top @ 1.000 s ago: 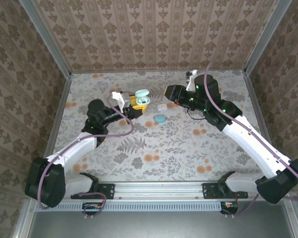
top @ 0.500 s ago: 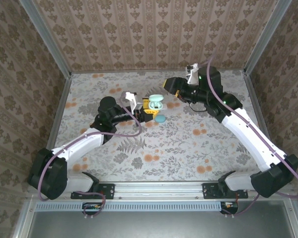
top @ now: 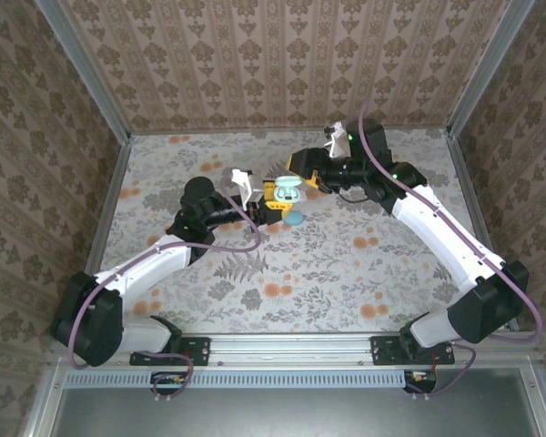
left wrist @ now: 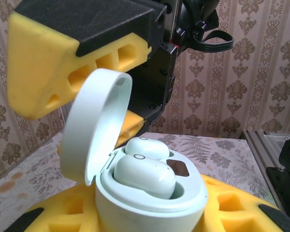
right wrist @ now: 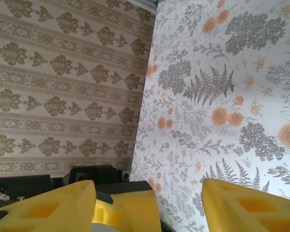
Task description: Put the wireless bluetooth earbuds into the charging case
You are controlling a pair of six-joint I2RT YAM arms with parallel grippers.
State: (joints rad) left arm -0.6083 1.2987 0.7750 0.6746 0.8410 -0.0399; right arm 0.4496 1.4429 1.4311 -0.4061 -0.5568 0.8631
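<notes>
Pale flowered table (top: 346, 273) leaves ample room all round beneath the arms. The right gripper (top: 305, 179), jaws apart and empty, hangs just above the left gripper (top: 271, 196), which clamps the open mint case (left wrist: 150, 198). Both earbuds (left wrist: 145, 171) sit in it beside the raised lid (left wrist: 94, 125); they are seated, and that lid has yet to be swung shut.

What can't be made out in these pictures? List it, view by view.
Left wrist: lower halves of the earbuds, hidden by the charging case rim.
Top: the teal piece near the charging case, too small to identify.
Right wrist: the right fingers, cut off by the bottom edge.
</notes>
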